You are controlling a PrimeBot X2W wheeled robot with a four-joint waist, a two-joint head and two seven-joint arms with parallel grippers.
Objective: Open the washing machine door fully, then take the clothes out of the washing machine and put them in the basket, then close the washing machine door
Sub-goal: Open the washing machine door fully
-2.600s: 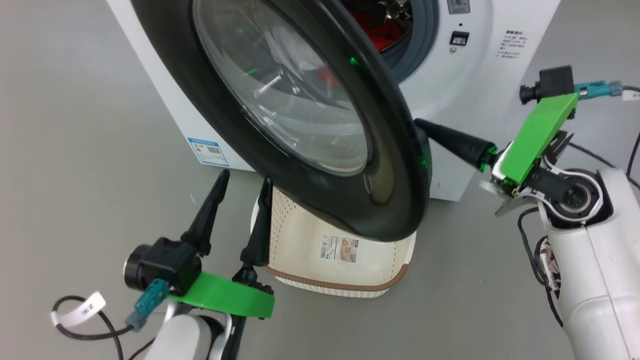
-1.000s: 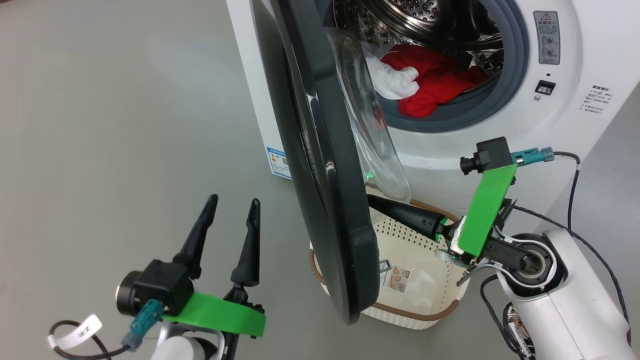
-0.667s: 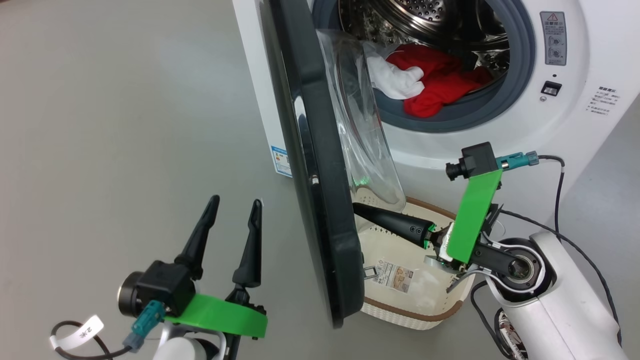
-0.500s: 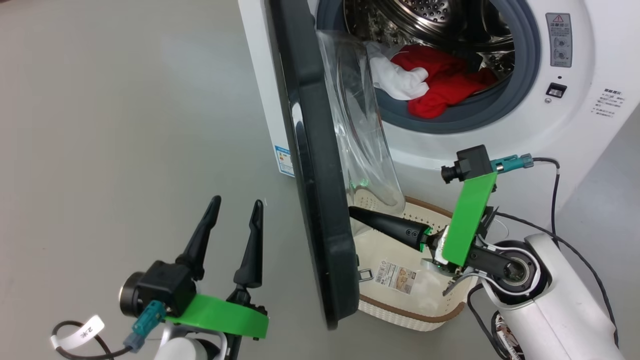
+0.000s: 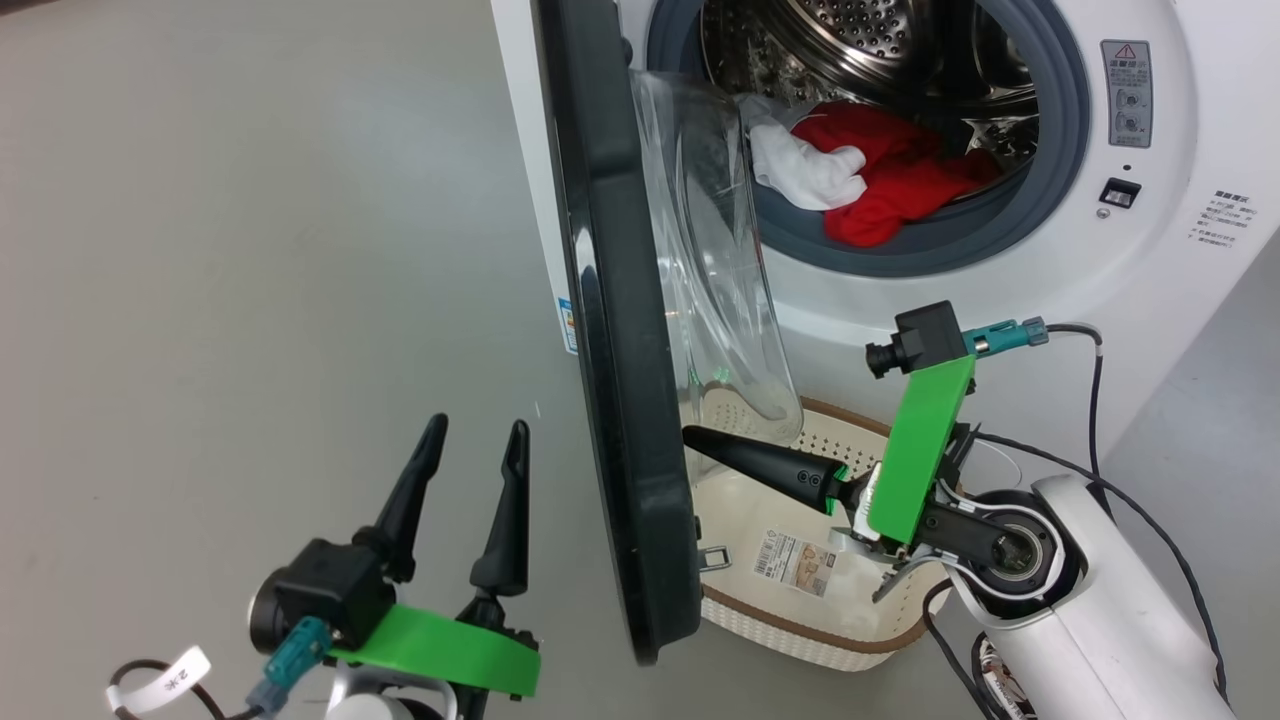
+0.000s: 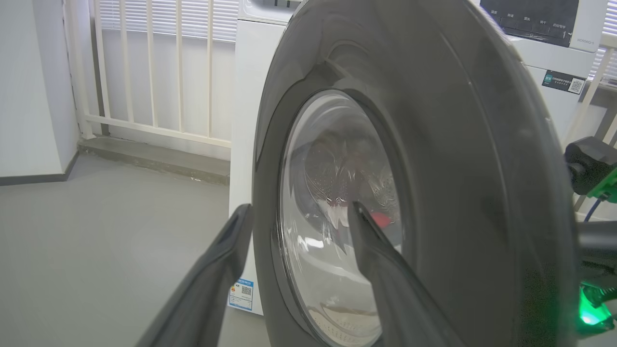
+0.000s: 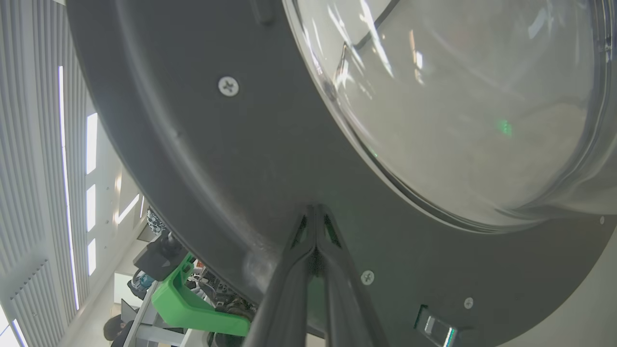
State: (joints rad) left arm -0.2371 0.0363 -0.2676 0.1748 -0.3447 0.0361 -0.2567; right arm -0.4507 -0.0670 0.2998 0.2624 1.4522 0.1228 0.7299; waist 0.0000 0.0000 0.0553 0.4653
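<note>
Glossy black washing machine door [image 5: 610, 330] at part swing, edge-on; basket [image 5: 800, 625] on the floor [image 5: 250, 250] just behind it, clothes [image 5: 890, 180] (red, one white) in the drum [image 5: 850, 30] of the washing machine [image 5: 1000, 300]. Risk: tip skidding off the smooth inner rim, leaving door short of fully open. Right gripper [image 5: 690, 438]: fingers pressed together, tip against that rim, arm low over basket. Left gripper [image 5: 478, 425]: fingers spread, empty, outside the door.

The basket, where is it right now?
In the head view, the basket sits on the floor in front of the washing machine, right of the open door, under the right gripper.
</note>
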